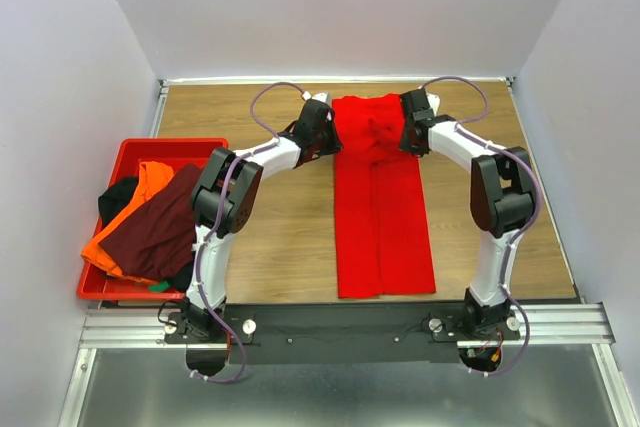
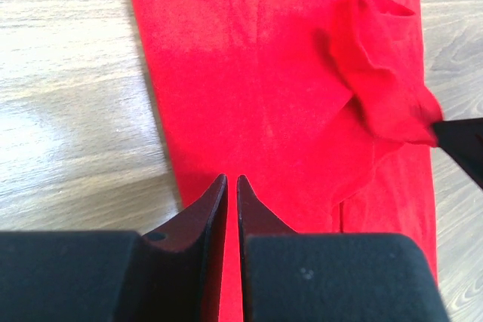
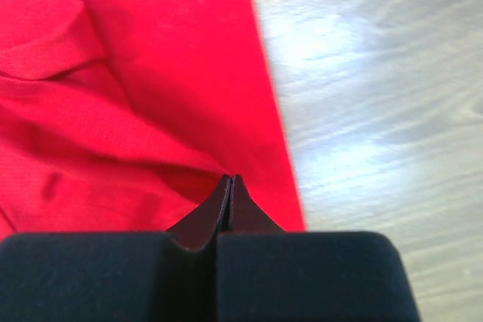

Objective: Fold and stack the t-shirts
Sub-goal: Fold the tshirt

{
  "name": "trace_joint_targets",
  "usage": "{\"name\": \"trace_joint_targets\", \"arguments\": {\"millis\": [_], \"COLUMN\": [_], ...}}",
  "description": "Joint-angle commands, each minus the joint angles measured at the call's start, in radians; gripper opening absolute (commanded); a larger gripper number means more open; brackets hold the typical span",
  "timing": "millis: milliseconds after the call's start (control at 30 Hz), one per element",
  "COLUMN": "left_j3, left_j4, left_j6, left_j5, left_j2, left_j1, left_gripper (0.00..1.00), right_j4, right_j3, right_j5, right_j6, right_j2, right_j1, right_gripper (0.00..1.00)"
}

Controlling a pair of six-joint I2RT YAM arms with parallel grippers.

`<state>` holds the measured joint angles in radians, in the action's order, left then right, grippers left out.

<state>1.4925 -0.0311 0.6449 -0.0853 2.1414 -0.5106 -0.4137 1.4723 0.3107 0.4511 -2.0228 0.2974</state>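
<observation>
Currently we see the right gripper [image 3: 229,179] clamped shut on a raised fold of the red t-shirt [image 1: 382,217], which spreads left of its tips, probably to fold it over. Over the opposite edge, the left gripper [image 2: 232,179] has its jaws a slit apart; holding nothing.

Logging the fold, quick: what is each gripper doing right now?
Left gripper: closed but empty, just above the bright red cloth t-shirt, at its left edge.
Right gripper: closed, pinching the same t-shirt's right edge.
</observation>
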Motion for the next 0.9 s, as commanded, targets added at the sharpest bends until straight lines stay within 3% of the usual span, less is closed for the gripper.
{"name": "trace_joint_targets", "arguments": {"millis": [0,367,500,533,567,867], "left_j3": [0.04,0.084,0.092,0.092,0.089,0.097], "left_j4": [0.016,0.03,0.03,0.03,0.03,0.052], "left_j6": [-0.004,-0.01,-0.014,-0.016,-0.016,-0.027], "left_j5": [0.025,0.018,0.018,0.016,0.016,0.019], "left_j2": [0.018,0.048,0.048,0.046,0.048,0.043], "left_j1": [0.007,0.009,0.009,0.009,0.009,0.009], "left_gripper": [0.17,0.17,0.17,0.17,0.17,0.17], "right_j4": [-0.004,0.05,0.092,0.101,0.101,0.112], "right_j3": [-0.036,-0.228,-0.3,-0.299,-0.294,-0.115], "right_j5": [0.022,-0.035,-0.093,-0.091,-0.087,-0.05], "right_j6": [0.008,0.07,0.089,0.09,0.09,0.064], "right_j2": [0.068,0.188,0.229,0.239,0.242,0.15], "right_j1": [-0.026,-0.09,-0.09,-0.09,-0.09,-0.139], "right_gripper": [0.0,0.01,0.25,0.37,0.41,0.46]}}
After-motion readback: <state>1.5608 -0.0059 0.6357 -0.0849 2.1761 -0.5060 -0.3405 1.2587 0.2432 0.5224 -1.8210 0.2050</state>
